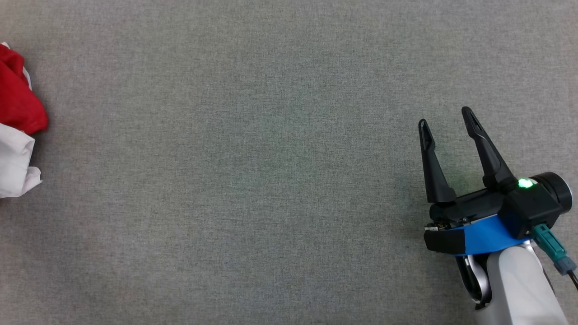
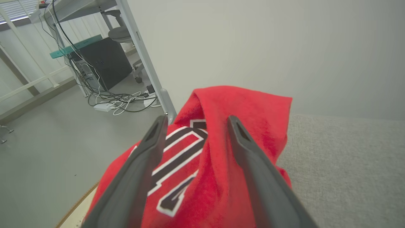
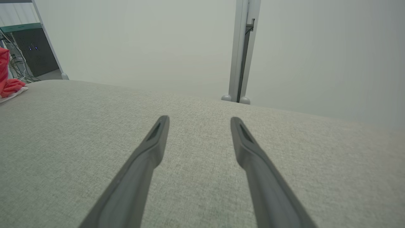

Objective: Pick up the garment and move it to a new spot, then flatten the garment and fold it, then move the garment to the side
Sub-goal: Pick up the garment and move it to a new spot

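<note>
Sam: Grey woven table top (image 1: 271,180), bare all around the right claw (image 1: 445,116). Pale wall behind. Beyond the table, grey floor (image 2: 38,164) with a cable tangle (image 2: 120,101) and a dark cabinet (image 2: 101,60).

Jo: Garment?

Sam: Red garment (image 2: 221,158), bunched, directly ahead of the left claw (image 2: 196,119) and showing between its fingers. It's far off to the left of the right claw. Looks to sit right at the table edge.

Jo: Claws?

Sam: Both spread wide, nothing gripped. Can't tell if the left one touches cloth.

Jo: Handling?

Sam: Soft, light and limp, I'd say. It will drape and unfurl when lifted. The white layer (image 1: 16,162) beside the red could be the same piece, unclear. I'd pinch the raised red fold just beyond the left fingertips, deep enough to catch more than one layer. Cloth on cloth likely drags, so lift before travelling. The edge is the risk, since a slip could drop it to the floor.
</note>
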Controlling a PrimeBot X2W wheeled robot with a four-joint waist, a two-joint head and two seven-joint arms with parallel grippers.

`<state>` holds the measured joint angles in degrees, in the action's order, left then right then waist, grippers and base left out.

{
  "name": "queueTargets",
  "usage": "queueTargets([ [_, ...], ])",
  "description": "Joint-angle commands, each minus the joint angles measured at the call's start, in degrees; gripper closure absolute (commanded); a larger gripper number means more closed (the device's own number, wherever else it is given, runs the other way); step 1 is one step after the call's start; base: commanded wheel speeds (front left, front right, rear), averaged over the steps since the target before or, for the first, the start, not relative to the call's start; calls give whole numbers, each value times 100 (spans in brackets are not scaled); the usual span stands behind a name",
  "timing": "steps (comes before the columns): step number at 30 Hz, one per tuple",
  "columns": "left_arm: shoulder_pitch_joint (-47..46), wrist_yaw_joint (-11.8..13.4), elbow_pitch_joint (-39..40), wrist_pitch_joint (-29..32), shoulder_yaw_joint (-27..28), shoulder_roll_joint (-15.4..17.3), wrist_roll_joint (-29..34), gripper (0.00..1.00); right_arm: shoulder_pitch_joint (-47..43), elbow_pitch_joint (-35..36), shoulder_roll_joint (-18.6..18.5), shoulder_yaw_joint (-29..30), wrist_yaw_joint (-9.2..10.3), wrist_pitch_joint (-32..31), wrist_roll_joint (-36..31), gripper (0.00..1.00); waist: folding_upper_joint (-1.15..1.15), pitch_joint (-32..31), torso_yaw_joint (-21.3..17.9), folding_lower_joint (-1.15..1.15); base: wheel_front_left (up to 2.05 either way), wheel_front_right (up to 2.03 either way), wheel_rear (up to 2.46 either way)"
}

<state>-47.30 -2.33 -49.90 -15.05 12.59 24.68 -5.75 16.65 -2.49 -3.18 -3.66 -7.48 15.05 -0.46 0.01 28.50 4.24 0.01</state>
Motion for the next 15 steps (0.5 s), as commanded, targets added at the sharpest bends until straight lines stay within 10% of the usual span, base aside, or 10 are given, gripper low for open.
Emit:
queueTargets([
  [1, -88, -19, -53, -14, -2, 7, -26, 0, -1, 33, -26, 8, -3, 20, -11, 0, -1, 9, 5, -1, 0, 0, 0],
  [8, -228, -213, -961, -13, -101, -126, -178, 0, 34, 37, -14, -49, -3, 20, -26, 0, -1, -4, -1, -1, 0, 0, 0],
  [10, -314, -270, -1163, -16, -142, -149, -191, 100, 44, 10, -13, -79, -3, 20, -4, 0, -1, -29, -16, -1, 0, 0, 0],
  [15, -457, -384, -1456, -19, -288, -163, -211, 100, 18, 9, -9, -140, -3, 20, 56, 0, -1, -151, -49, -1, 0, 0, 0],
])
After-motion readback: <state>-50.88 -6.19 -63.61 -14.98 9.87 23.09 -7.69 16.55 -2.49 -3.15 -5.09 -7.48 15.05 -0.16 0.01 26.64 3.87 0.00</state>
